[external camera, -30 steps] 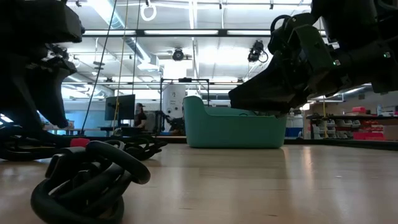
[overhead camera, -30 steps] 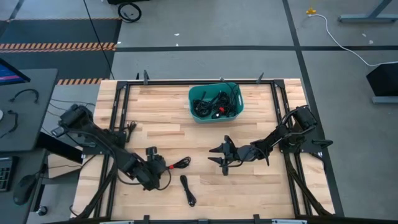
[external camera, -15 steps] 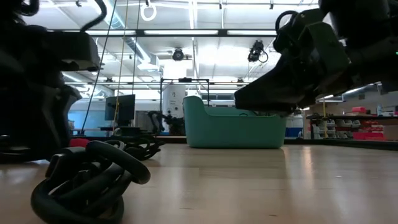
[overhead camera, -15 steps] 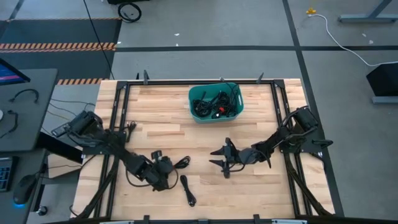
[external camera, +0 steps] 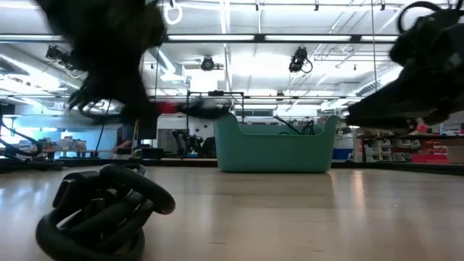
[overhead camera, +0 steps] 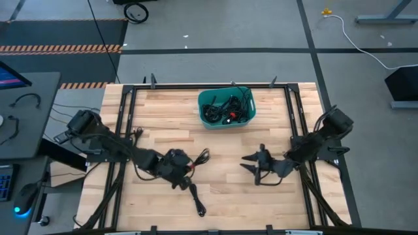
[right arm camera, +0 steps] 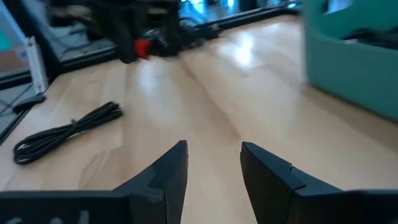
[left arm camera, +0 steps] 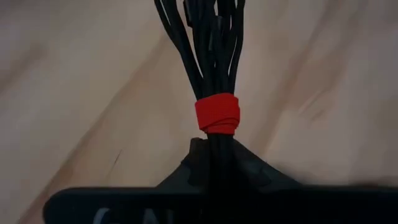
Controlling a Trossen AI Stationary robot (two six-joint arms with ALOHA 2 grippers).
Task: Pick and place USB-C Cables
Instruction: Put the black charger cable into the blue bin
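My left gripper (overhead camera: 188, 164) is shut on a bundled black USB-C cable (overhead camera: 202, 156) bound with a red tie (left arm camera: 217, 114). In the low view this cable (external camera: 199, 109) is above the tabletop. A second coiled cable (overhead camera: 196, 199) lies on the wood near the front edge and shows large in the low view (external camera: 101, 214). The teal bin (overhead camera: 226, 108) at the far middle holds several more black cords. My right gripper (overhead camera: 256, 167) stands open to the right of centre, with nothing between its fingers (right arm camera: 177, 171). My left gripper pinches the bundle between its two fingers just behind the red tie (left arm camera: 214, 149). The rest of the cable runs on past the fingertips, in line with them. The cable is lifted clear of the table.
A black frame rail (overhead camera: 127, 124) runs along each side of the wooden table. In the right wrist view the loose cable (right arm camera: 68, 130) lies on bare wood, with the bin's wall (right arm camera: 354, 62) on the other side.
My left gripper has shut on the red-tied cable, risen, and carried it a little toward the table's right and far edges; the cable, which lay on the wood, is now lifted clear. My right gripper has drawn back toward the table's right edge.
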